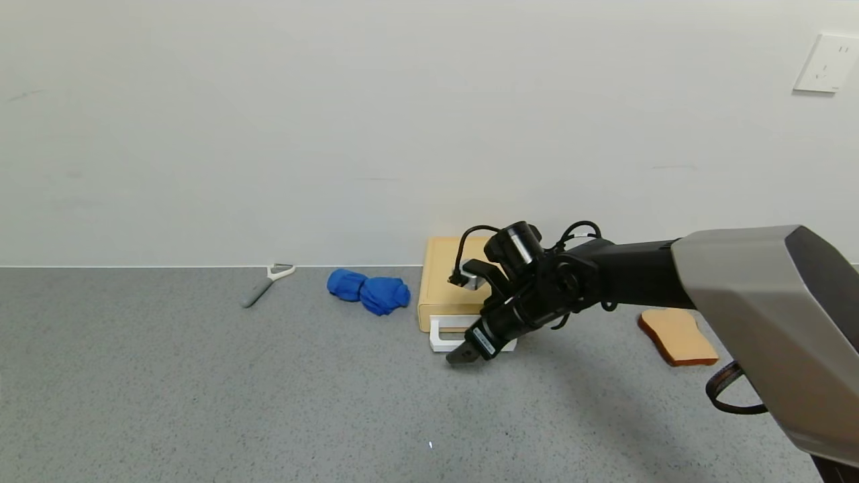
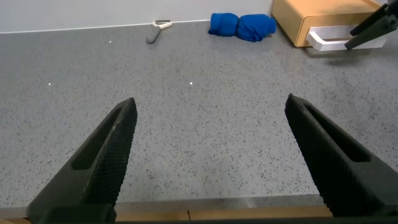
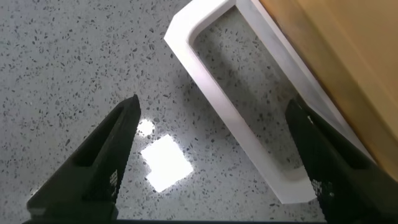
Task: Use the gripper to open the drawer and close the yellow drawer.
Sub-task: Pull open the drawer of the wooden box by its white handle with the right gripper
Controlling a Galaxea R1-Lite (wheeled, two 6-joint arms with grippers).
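Observation:
The pale yellow drawer box (image 1: 448,285) stands against the back wall, and its white loop handle (image 1: 444,337) sticks out toward me. The tray looks pushed in or nearly so. My right gripper (image 1: 464,355) hangs just in front of the handle, open and empty. In the right wrist view the handle's front bar (image 3: 230,109) runs between the open fingers of my right gripper (image 3: 212,104), with the box (image 3: 348,50) beyond. My left gripper (image 2: 210,101) is open and empty, well above the bare table near its front edge. The left wrist view shows the drawer box (image 2: 311,18) far off.
A blue cloth (image 1: 369,290) lies just left of the drawer. A grey-handled peeler (image 1: 265,283) lies farther left by the wall. A bread slice (image 1: 678,337) lies to the right, beyond my right arm. The grey speckled table (image 1: 268,402) stretches in front.

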